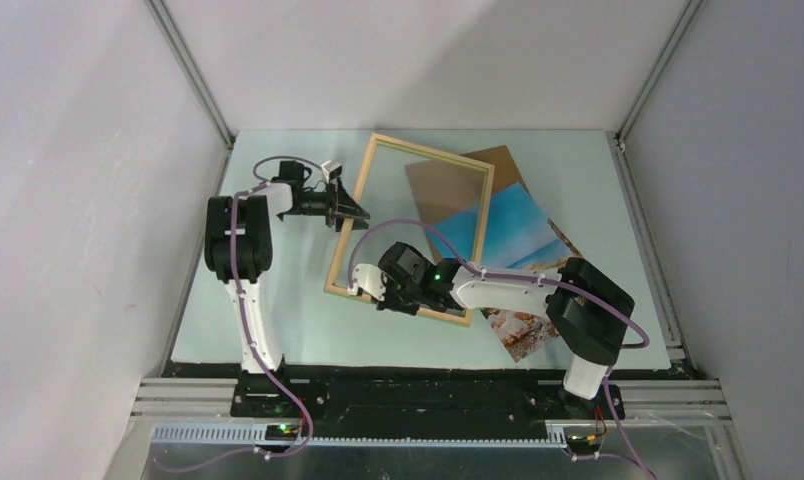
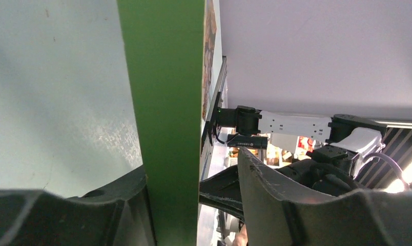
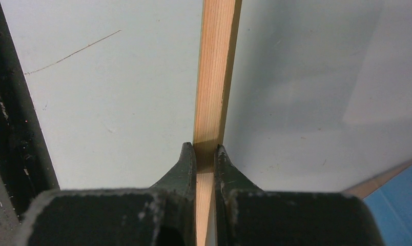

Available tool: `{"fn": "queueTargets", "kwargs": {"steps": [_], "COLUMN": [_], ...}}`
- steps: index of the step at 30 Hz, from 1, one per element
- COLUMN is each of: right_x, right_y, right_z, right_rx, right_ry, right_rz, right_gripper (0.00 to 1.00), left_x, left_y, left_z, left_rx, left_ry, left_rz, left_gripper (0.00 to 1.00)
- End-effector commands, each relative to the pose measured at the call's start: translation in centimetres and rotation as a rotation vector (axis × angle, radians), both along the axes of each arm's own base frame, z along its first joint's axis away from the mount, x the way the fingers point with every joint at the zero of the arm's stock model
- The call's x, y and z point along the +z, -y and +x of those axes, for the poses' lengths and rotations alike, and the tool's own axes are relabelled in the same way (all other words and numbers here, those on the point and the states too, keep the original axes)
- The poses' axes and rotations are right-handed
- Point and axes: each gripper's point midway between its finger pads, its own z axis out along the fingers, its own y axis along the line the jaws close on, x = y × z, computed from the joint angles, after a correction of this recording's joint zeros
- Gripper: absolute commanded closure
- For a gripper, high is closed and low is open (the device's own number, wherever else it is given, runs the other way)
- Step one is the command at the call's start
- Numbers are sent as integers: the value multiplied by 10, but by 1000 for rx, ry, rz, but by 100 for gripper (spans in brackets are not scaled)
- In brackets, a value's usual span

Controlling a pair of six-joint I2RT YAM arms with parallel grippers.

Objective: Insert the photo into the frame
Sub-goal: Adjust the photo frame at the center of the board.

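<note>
The frame (image 1: 433, 150) is held tilted, pale wood side up, its near rail lifted off the table. My right gripper (image 1: 388, 297) is shut on the near rail; the right wrist view shows both fingers (image 3: 186, 164) pinching the pale wood bar (image 3: 217, 61). My left gripper (image 1: 353, 213) straddles the frame's left rail. In the left wrist view the green bar (image 2: 165, 77) rests against one finger (image 2: 65, 215), with a gap to the other, so this gripper (image 2: 192, 161) is open. The photo (image 1: 503, 235) lies face up at the right, partly under the frame.
The brown backing board (image 1: 468, 180) lies under the photo at the back right. The pale green table (image 1: 278, 320) is walled by grey panels on the left, back and right. A black rail (image 1: 428, 385) runs along the near edge by the arm bases.
</note>
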Motion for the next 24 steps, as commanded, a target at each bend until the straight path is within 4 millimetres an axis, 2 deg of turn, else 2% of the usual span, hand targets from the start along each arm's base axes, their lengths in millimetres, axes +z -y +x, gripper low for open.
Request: {"fn": "queueTargets", "kwargs": {"steps": [1, 12, 17, 24], "right_x": [6, 0, -3, -4], "right_y": [-12, -8, -6, -2], "right_z": [9, 12, 14, 17], "right_rx": [64, 63, 65, 56], "right_ry": [91, 124, 130, 135], "right_rz": [47, 31, 23, 18], "right_gripper": [100, 100, 100, 100], "left_x": [52, 56, 59, 61], "left_y": [19, 19, 17, 15], "left_z": [-28, -33, -35, -35], "left_rx": [-123, -124, -122, -115], "left_ry": [-6, -11, -13, -10], "left_rz": [-184, -189, -190, -191], "left_gripper": [49, 62, 72, 79]}}
